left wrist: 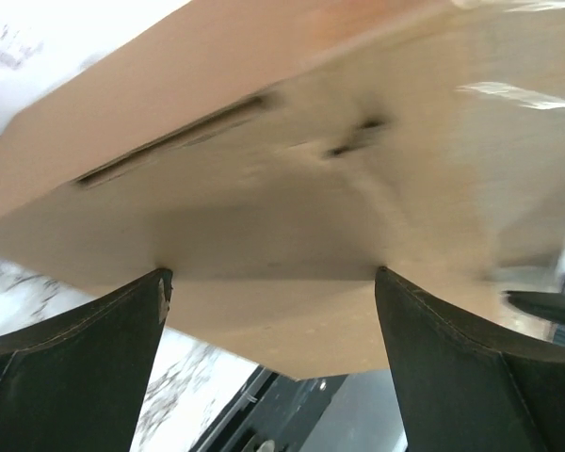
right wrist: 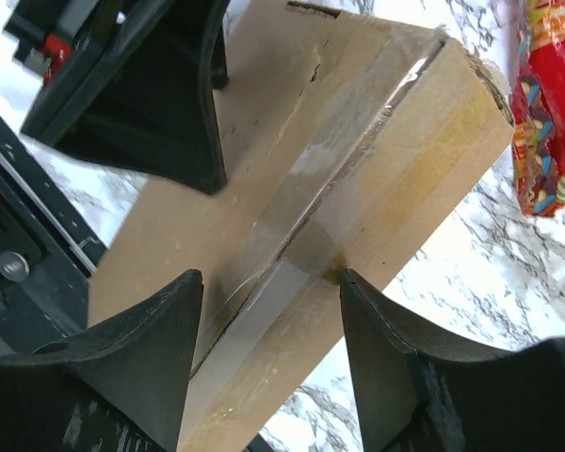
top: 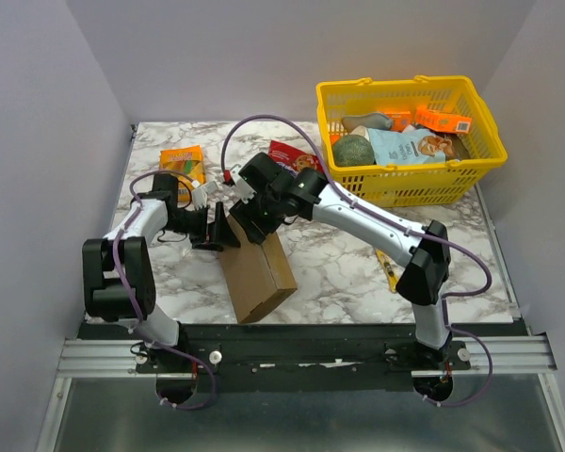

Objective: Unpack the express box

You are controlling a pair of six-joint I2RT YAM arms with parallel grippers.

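Facing express box [top: 259, 268] — left gripper [left wrist: 273, 272] spread, right gripper [right wrist: 268, 275] partly closed.

Robotics lab: a closed-in test cell for tabletop trials.

Bare pale walls [top: 47, 141] hem a marble-patterned table [top: 339, 268] on three sides, and two cabled arms [top: 358, 212] are bolted beside a metal rail [top: 508, 353] at its near edge. The express box [top: 259, 273], a yellow basket [top: 395, 84] of groceries and loose snack packs [top: 182, 162] sit there as staged props.
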